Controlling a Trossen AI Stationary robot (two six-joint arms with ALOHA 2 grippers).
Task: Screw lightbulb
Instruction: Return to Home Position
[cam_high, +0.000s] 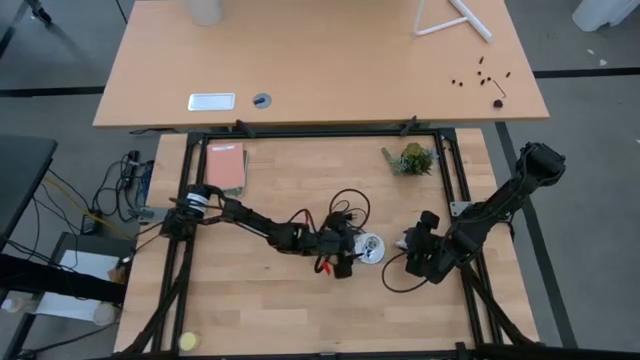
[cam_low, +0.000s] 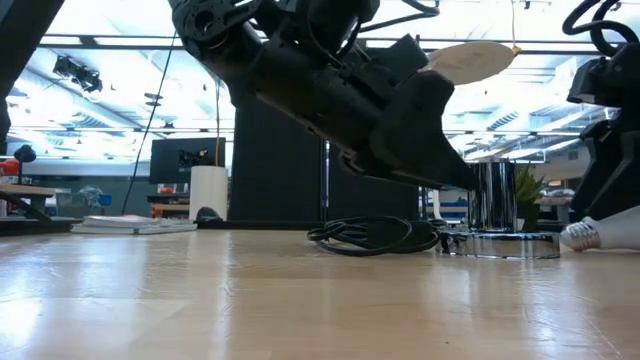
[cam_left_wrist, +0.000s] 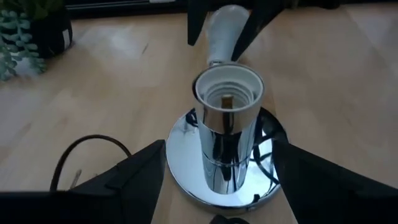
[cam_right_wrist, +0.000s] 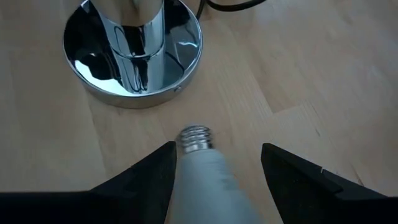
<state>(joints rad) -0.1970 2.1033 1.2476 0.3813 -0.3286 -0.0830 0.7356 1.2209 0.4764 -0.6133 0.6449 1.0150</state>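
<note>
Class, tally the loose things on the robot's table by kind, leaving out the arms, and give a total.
Bulb: 1
Lamp: 1
Plant: 1
Book: 1
Ball: 1
Total: 5

My high camera looks straight down from well above on the whole pale wooden table (cam_high: 260, 310). My low camera sits at table-top height, facing level across the boards into the room, close under the dark left arm (cam_low: 330, 80). My left wrist camera looks forward between its own dark fingers (cam_left_wrist: 124, 186), very near the shiny chrome lamp base with its upright white-lined socket (cam_left_wrist: 228, 149). My right wrist camera faces that base from the opposite side; both wrist views share it and the small white pear-shaped lightbulb (cam_right_wrist: 205, 180).
</note>
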